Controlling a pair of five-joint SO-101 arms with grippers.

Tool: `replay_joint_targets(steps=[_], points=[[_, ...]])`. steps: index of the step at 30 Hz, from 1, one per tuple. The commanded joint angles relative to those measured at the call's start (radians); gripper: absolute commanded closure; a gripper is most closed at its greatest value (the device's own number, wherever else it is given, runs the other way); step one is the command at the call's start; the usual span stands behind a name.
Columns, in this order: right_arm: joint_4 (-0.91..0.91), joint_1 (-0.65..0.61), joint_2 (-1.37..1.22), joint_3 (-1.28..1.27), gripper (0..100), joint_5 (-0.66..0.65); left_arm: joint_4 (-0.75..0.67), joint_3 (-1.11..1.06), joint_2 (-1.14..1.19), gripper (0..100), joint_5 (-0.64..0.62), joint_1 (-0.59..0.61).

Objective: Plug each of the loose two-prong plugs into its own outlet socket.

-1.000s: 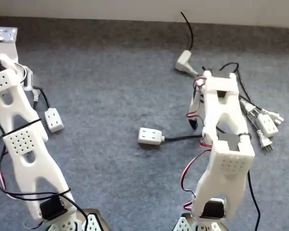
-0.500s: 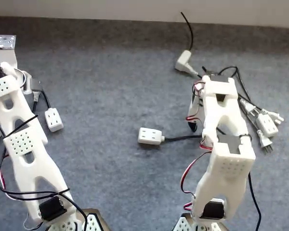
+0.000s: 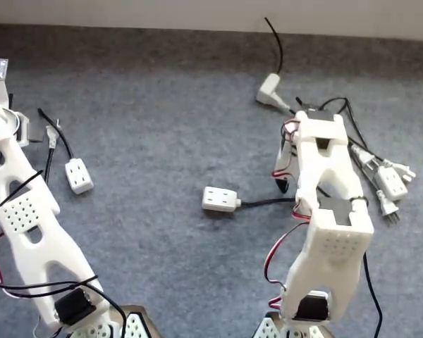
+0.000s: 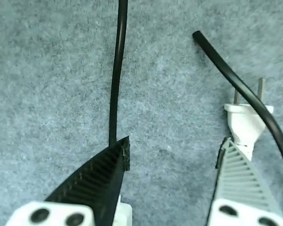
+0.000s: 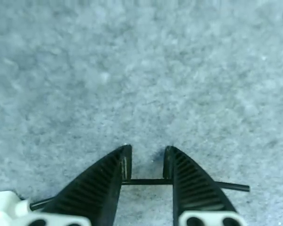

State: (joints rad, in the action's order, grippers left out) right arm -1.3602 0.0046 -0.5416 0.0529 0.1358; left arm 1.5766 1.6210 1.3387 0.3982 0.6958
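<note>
White plug [image 4: 243, 125], two bare metal prongs, beside wide-spread left gripper [image 4: 174, 143]; right gripper [image 5: 147, 149] narrow.

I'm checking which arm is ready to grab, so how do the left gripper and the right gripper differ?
The left gripper has its fingers spread wide; the right gripper leaves only a narrow gap between its fingers. A white plug lies by one fingertip of the left gripper; a thin black cord crosses the gap of the right gripper. Both point down at the grey carpet, and neither holds anything.
</note>
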Motion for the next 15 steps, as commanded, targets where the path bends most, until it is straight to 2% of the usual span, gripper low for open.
replay_joint_targets(steps=[1,5,10,15], points=[[0.021,-0.013,-0.01,-0.002,87.6,0.011,-0.006,0.044,0.013,70,0.008,-0.021],[0.021,-0.013,-0.01,-0.002,87.6,0.011,-0.008,0.044,0.025,70,0.003,-0.073],[0.021,-0.013,-0.01,-0.002,87.6,0.011,-0.008,0.042,0.03,70,-0.114,-0.099],[0.021,-0.015,-0.01,-0.002,87.6,0.011,-0.008,0.045,0.012,70,-0.152,-0.102]])
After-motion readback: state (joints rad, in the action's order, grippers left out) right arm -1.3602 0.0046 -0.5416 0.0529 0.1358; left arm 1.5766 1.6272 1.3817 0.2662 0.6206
